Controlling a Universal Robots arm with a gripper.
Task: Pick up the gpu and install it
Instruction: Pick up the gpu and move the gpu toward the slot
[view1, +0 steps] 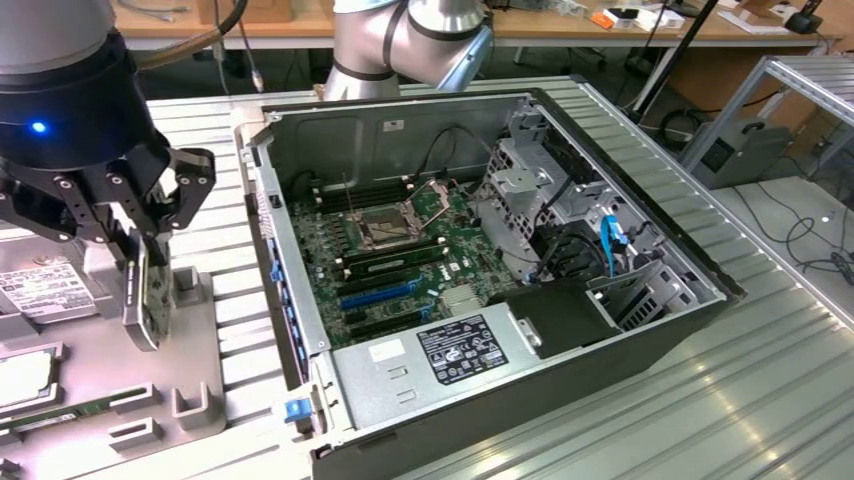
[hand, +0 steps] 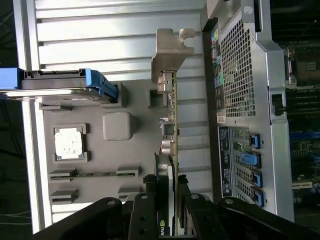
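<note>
The gpu hangs on edge from my gripper, which is shut on it above the grey parts tray at the exterior view's left. In the wrist view the gpu runs edge-on away from my gripper, its green board edge and silver bracket at the far end, a black finger pressed on each face. Its lower edge is clear above the tray. The open computer case lies to the exterior view's right, with blue expansion slots on its motherboard.
On the tray lie a hard drive, a processor chip and a memory stick. Inside the case are a power supply and a drive cage with cables. Ribbed metal table surrounds the case.
</note>
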